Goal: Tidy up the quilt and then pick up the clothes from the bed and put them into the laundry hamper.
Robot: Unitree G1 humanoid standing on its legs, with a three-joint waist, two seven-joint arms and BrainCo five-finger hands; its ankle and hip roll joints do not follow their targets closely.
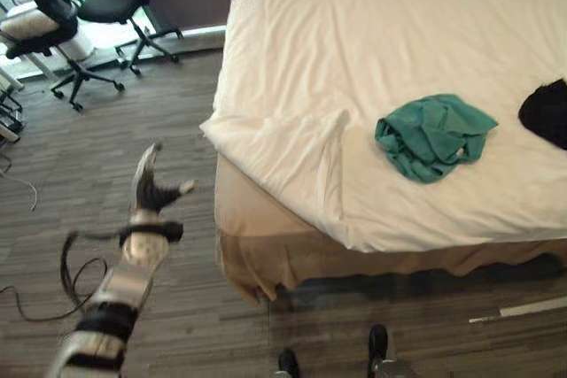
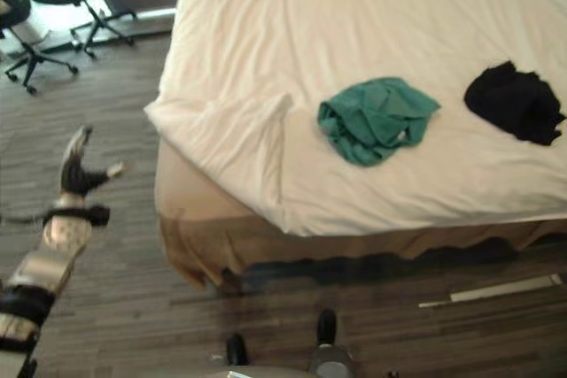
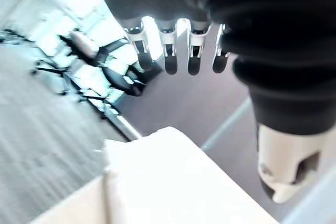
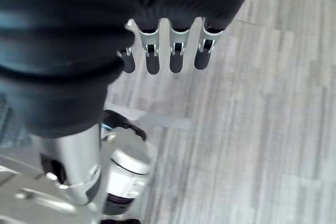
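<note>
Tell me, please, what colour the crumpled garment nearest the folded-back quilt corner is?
Teal green. The crumpled garment shows best in the right eye view.

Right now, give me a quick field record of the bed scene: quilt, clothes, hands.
quilt: white quilt spread over the bed, corner nearest the robot folded back, tan skirt showing below
clothes on bed: green garment crumpled near the bed's near edge; black garment to its right, apart from it
left hand: raised over the floor left of the bed, fingers straight, holding nothing
right hand: over bare wooden floor, fingers relaxed, empty
background: office chairs by the window
</note>
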